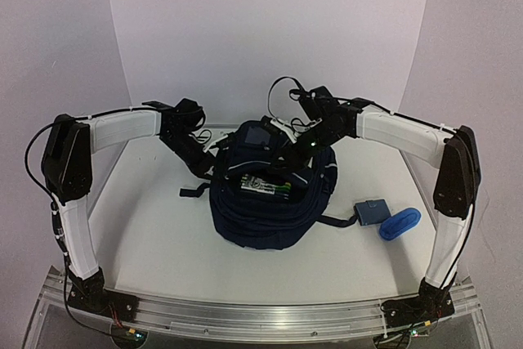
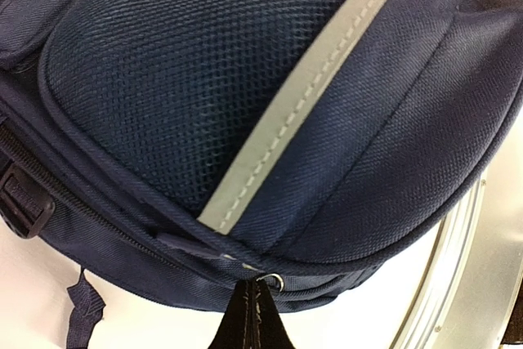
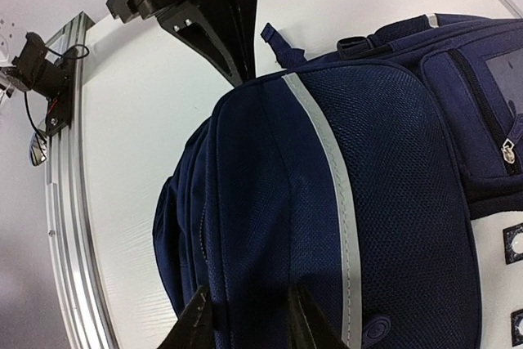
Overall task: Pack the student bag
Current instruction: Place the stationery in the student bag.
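Observation:
The student bag (image 1: 270, 202) is a navy backpack in the middle of the table. Its top is open, and green and white items (image 1: 265, 186) show inside. My left gripper (image 1: 214, 167) is at the bag's left side. In the left wrist view its fingers (image 2: 249, 316) are pressed together on the bag's (image 2: 270, 96) lower edge, beside a small metal ring (image 2: 278, 281). My right gripper (image 1: 298, 153) is on the bag's far upper part. In the right wrist view its fingers (image 3: 196, 320) sit a small gap apart, with a fold of the bag (image 3: 327, 202) between them.
A small blue pouch (image 1: 372, 212) and a bright blue oval object (image 1: 400, 223) lie on the table to the right of the bag. A dark strap (image 1: 193, 191) trails from the bag's left side. The metal table rail (image 3: 69, 202) runs along the edge.

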### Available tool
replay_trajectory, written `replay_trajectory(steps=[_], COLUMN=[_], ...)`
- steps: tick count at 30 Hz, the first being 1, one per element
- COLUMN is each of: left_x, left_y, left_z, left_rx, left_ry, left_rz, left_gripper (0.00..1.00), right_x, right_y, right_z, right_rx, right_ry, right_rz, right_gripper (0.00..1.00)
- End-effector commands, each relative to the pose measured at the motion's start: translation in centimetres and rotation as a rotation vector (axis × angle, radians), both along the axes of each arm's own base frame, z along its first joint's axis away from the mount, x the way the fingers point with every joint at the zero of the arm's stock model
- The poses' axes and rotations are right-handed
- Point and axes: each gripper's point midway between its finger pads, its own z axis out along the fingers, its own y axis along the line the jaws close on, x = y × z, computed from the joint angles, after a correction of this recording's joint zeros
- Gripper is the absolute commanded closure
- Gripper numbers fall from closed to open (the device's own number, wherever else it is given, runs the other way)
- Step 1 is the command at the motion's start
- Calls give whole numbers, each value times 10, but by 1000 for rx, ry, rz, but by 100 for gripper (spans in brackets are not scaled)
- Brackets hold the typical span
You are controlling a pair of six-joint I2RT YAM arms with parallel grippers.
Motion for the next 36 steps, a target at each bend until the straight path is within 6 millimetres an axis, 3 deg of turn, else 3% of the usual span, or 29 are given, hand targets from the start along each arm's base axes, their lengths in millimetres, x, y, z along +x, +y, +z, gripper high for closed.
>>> replay_trajectory(steps=[1, 6, 9, 14, 21, 28, 33, 36], left_x=[2, 1, 3, 15, 31, 52, 45, 53], left_y=[4, 6, 10, 17, 19, 21, 18, 27], left_z=[23, 22, 15, 7, 10, 25, 22, 16], left_rx=[-21, -28, 2, 61, 78, -43, -108, -135], left_ry=[-47, -85, -126, -230, -288, -22, 165, 264], left_rz=[22, 15, -2, -42, -29, 318, 485, 621], left_gripper=[96, 61, 52, 49, 52, 53, 50, 50], right_x=[0, 3, 3, 5, 10, 14, 1, -2], right_y=[0, 3, 4, 4, 7, 27, 36, 36], right_z=[33, 40, 43, 43, 41, 26, -2, -21], right_rx=[55, 67, 71, 71, 53, -11, -73, -131], right_ry=[-51, -59, -60, -59, -72, -129, -140, -183], right_rz=[0, -3, -3, -6, -19, -30, -10, -17], right_gripper=[66, 57, 54, 53, 49, 50, 51, 51])
